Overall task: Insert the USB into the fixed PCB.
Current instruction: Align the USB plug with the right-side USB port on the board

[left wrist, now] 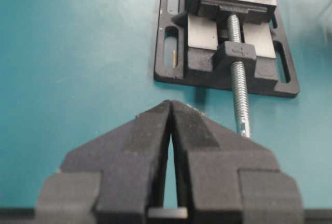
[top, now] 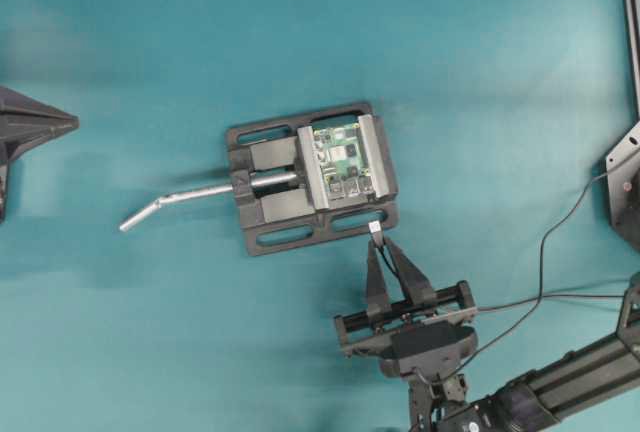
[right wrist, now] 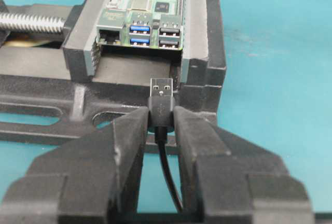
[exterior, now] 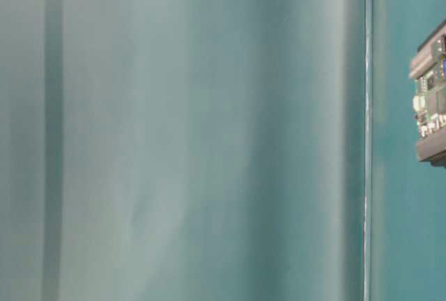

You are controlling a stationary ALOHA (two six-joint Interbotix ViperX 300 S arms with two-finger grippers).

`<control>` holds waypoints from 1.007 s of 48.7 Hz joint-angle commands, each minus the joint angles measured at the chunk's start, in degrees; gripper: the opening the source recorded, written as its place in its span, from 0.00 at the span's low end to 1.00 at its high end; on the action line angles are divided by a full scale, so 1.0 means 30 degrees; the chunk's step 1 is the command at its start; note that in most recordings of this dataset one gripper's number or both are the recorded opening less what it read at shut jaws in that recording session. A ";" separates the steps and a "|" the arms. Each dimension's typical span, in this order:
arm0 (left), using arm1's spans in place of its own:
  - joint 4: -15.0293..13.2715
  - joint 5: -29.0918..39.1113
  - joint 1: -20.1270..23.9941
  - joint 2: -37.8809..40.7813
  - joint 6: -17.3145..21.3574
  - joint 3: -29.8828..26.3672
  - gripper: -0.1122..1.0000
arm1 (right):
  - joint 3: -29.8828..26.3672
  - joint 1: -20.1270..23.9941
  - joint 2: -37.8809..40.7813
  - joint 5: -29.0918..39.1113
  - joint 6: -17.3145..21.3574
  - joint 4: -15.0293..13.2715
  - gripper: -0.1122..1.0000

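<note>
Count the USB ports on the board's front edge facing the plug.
4: two blue ones stacked left, two black ones stacked right, on the fixed PCB. The grey socket farther left isn't USB.

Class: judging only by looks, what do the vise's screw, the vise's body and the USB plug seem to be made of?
Screw: bare metal, probably steel; silvery, shiny threads.
Vise body: likely cast metal painted matte black; slightly grainy surface.
USB plug: bright sheet-metal shell on a matte black moulded grip, probably plastic.
</note>
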 commanded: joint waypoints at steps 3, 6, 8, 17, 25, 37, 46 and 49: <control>0.0059 -0.0088 -0.0029 0.0146 -0.0059 -0.0527 0.13 | -0.0234 -0.0176 -0.0469 -0.0234 0.0000 -0.0146 0.29; 0.0059 -0.0088 -0.0029 0.0176 -0.0059 -0.0498 0.13 | -0.0234 -0.0264 -0.0498 -0.0205 -0.0029 -0.0205 0.29; 0.0059 -0.0088 -0.0029 0.0146 -0.0059 -0.0527 0.13 | -0.0234 -0.0322 -0.0527 -0.0205 -0.0029 -0.0234 0.29; 0.0059 -0.0088 -0.0029 0.0146 -0.0059 -0.0498 0.13 | -0.0234 -0.0527 -0.0615 -0.0234 -0.0088 -0.0352 0.29; 0.0059 -0.0088 -0.0029 0.0146 -0.0059 -0.0527 0.13 | -0.0205 -0.0674 -0.0703 -0.0264 -0.0088 -0.0527 0.29; 0.0059 -0.0088 -0.0029 0.0146 -0.0059 -0.0498 0.13 | -0.0176 -0.0879 -0.0791 -0.0322 -0.0117 -0.0674 0.29; 0.0059 -0.0088 -0.0029 0.0146 -0.0059 -0.0498 0.13 | -0.0117 -0.0937 -0.0820 -0.0439 -0.0117 -0.0674 0.29; 0.0059 -0.0088 -0.0029 0.0146 -0.0059 -0.0527 0.13 | -0.0088 -0.0996 -0.0879 -0.0498 -0.0117 -0.0674 0.29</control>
